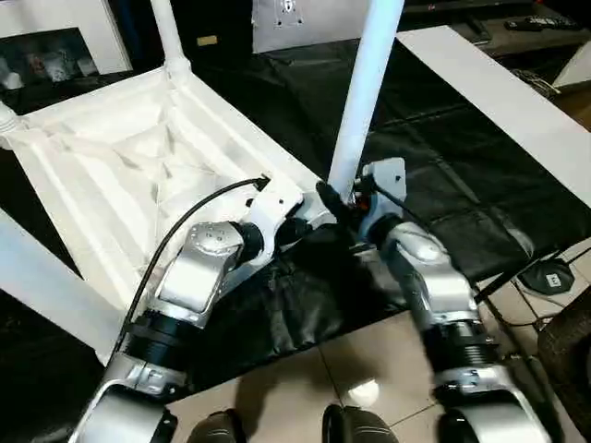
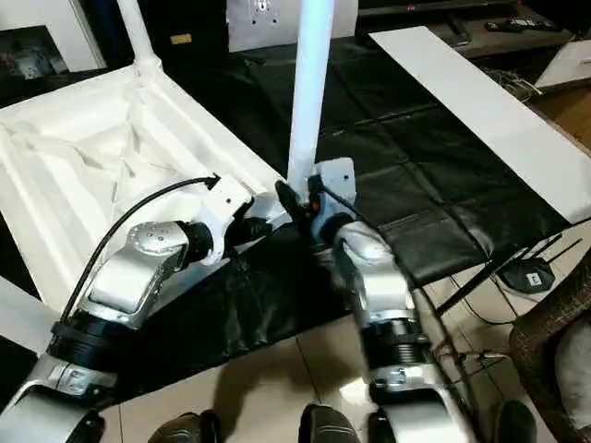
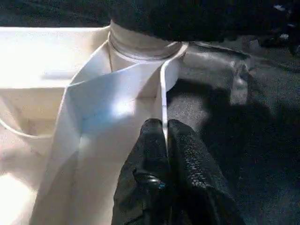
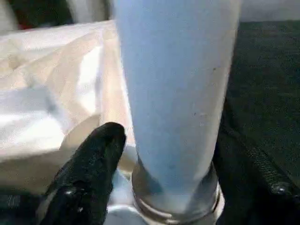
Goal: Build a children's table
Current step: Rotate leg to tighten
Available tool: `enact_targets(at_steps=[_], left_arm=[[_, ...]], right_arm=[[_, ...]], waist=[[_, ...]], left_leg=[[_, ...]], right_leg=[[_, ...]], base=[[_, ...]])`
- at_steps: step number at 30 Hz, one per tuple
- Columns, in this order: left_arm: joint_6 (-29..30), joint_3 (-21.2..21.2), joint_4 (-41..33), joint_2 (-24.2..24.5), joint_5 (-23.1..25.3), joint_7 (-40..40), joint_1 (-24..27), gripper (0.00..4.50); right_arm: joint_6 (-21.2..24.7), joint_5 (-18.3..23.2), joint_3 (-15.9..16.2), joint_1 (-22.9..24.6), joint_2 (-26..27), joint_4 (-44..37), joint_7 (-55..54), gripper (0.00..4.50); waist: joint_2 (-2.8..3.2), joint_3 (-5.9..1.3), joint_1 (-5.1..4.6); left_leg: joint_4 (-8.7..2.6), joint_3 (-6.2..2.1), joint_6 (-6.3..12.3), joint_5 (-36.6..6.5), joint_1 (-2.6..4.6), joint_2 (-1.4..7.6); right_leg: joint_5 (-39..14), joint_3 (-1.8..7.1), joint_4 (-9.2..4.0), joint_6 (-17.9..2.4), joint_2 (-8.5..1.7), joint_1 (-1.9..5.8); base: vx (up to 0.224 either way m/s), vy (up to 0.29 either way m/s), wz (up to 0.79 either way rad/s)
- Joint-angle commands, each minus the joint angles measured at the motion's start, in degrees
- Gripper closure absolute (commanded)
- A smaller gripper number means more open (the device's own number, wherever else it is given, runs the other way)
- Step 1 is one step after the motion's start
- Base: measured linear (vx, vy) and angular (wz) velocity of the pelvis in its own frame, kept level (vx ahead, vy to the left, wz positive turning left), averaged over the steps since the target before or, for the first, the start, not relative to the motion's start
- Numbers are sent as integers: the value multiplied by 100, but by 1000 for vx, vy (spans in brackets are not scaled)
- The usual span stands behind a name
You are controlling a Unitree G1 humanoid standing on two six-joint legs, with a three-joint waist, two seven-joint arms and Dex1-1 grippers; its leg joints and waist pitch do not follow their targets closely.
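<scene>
Tabletop (image 1: 120, 175) lying underside up on the desk (image 1: 443, 175). A leg (image 1: 365, 92) stands upright in its near right corner socket; another leg (image 1: 166, 32) stands in the far corner. Left gripper (image 3: 165, 136) pinches the tabletop's rim beside the near leg; right gripper's open fingers straddle that leg's base.

Bench (image 1: 443, 175) under a wrinkled black sheet (image 1: 305, 305). Tabletop (image 1: 120, 175) lies on it upside down, ribs up, legs standing in corner sockets. White board (image 1: 499, 101) along far right edge. Tile floor (image 1: 305, 388) below.
</scene>
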Motion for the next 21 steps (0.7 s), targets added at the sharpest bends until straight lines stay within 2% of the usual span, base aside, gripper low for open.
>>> enact_targets(at_steps=[1,2,4,6,8,12,15,18,21], left_arm=[[-299,-171,-223,65,-237,-433,50,450],[-339,-188,-217,129,-246,-531,60,450],[-528,-303,-165,461,-270,-991,101,450],[-654,-331,-118,601,-294,-1201,110,450],[-826,-369,-62,784,-368,-1523,121,450],[-1122,-507,9,1100,-517,-2198,143,450],[-1472,-658,165,1348,-543,-2687,110,450],[-1718,-718,292,1457,-578,-3001,71,450],[-1907,-777,375,1553,-632,-3334,37,450]], right_arm=[[-173,117,141,72,-159,-19,607,93],[-253,135,156,76,-267,-35,795,81],[-431,280,207,50,-753,-22,1656,81],[-494,342,276,38,-995,-1,2116,81],[-611,410,382,6,-1300,81,2694,81],[-793,491,497,-89,-1646,266,3497,81],[-841,625,655,-144,-1904,352,4310,81],[-752,687,779,-214,-2014,421,4733,118],[-834,649,900,-290,-2075,576,5013,140]], waist=[[-44,-415,28],[-46,-413,39],[-51,-418,63],[-42,-420,91],[-45,-427,114],[-42,-442,124],[-58,-460,162],[-52,-468,212],[-53,-474,240]], left_leg=[[-316,-143,936,-199,88,406],[-312,-139,974,-171,86,403],[-303,-140,1026,-205,90,402],[-291,-130,1057,-205,101,416],[-288,-130,1031,-226,111,427],[-283,-132,1023,-195,120,444],[-258,-125,1104,-124,119,440],[-255,-118,1117,-63,133,455],[-258,-115,1021,-165,133,465]], right_leg=[[-201,275,-329,-1606,-355,370],[-146,278,-324,-1628,-354,367],[-175,274,-325,-1634,-350,371],[-171,274,-316,-1667,-347,357],[-229,269,-307,-1694,-344,346],[-227,269,-291,-1743,-353,338],[-139,266,-267,-1781,-353,342],[-96,258,-242,-1812,-343,327],[-314,247,-252,-1800,-351,318]], base=[[0,0,0],[0,0,0],[0,0,0],[0,0,0],[0,0,0],[0,0,0],[0,0,0],[0,0,0],[0,0,0]])
